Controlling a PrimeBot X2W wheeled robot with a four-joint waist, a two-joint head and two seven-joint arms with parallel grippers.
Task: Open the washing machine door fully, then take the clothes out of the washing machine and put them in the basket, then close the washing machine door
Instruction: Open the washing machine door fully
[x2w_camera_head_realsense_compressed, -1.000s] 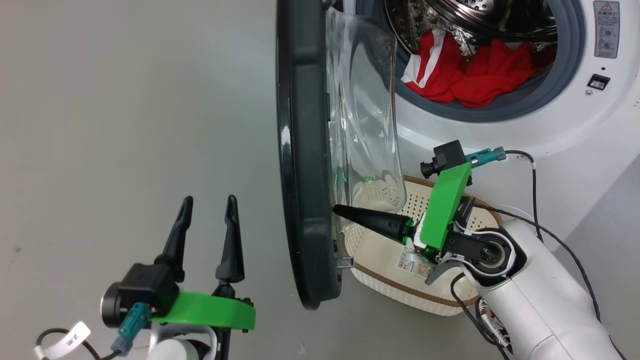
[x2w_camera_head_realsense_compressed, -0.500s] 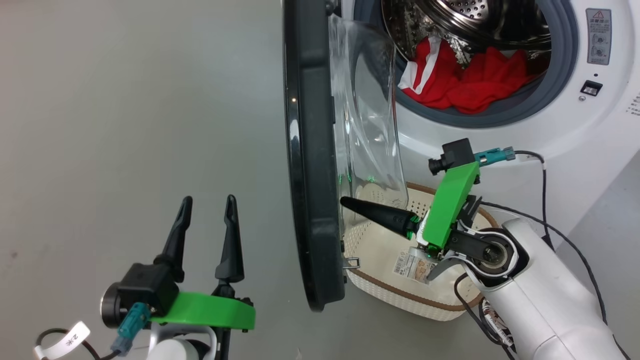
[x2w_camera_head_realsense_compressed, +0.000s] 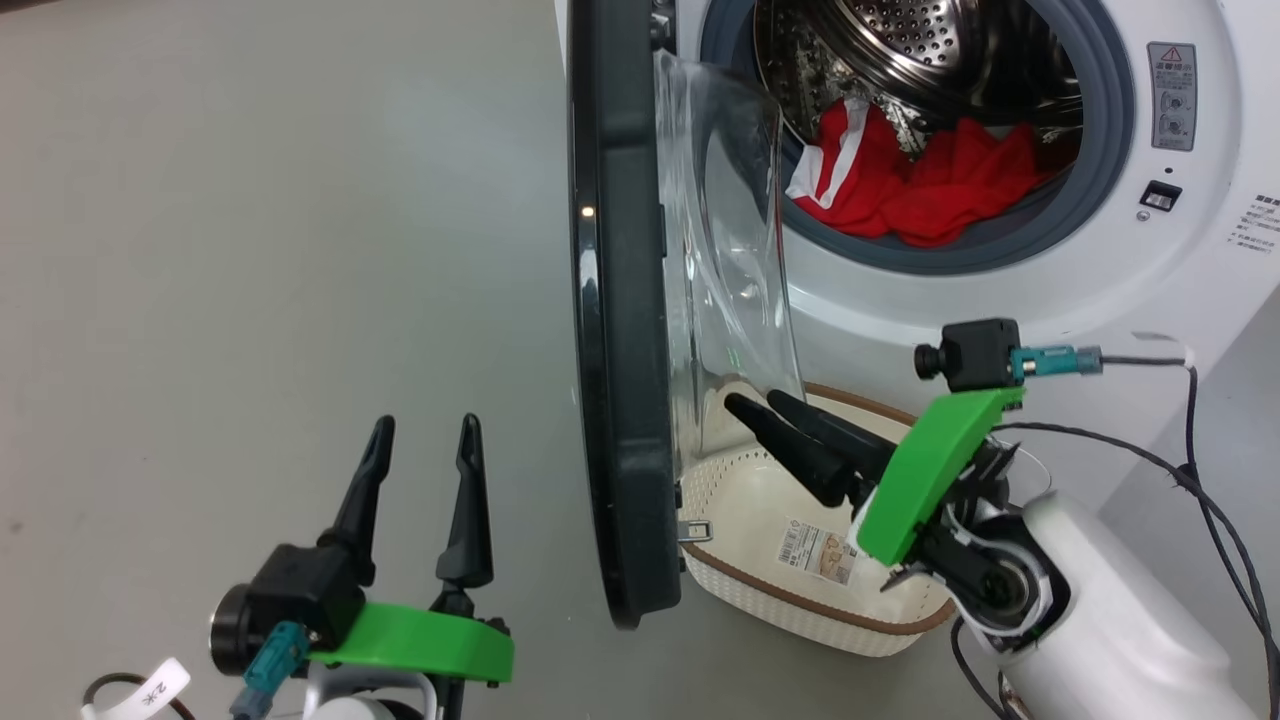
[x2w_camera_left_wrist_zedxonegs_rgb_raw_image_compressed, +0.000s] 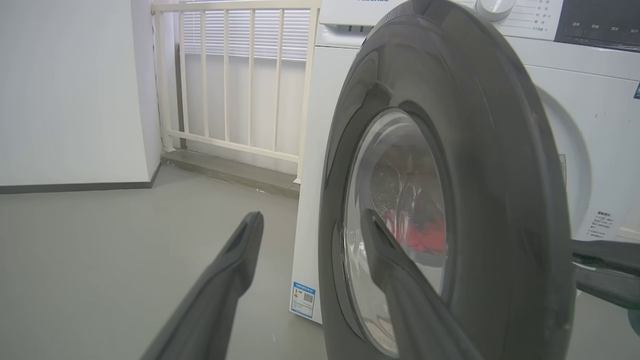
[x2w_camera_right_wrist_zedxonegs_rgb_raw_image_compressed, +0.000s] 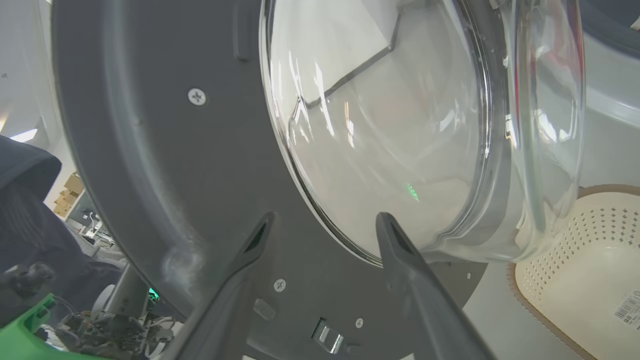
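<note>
Right gripper (x2w_camera_head_realsense_compressed: 755, 400) hangs with its two dark fingers spread wide and empty, tips just beside the inner side of the large round, glossy black-rimmed washing machine door (x2w_camera_head_realsense_compressed: 610, 300); I cannot tell whether they touch. That door stands about square to the white front-loading washing machine (x2w_camera_head_realsense_compressed: 1000, 300), so I judge it not fully open. I would push on the grey inner frame (x2w_camera_right_wrist_zedxonegs_rgb_raw_image_compressed: 165, 165), not the bulging clear glass bowl (x2w_camera_head_realsense_compressed: 730, 250), and stay off the metal latch hook (x2w_camera_head_realsense_compressed: 695, 525). Bright red clothes (x2w_camera_head_realsense_compressed: 900, 190) lie in the steel drum (x2w_camera_head_realsense_compressed: 900, 40); the cream perforated basket (x2w_camera_head_realsense_compressed: 800, 597) sits below the bowl. My left gripper (x2w_camera_head_realsense_compressed: 425, 425), open and empty, hangs outside the door.
</note>
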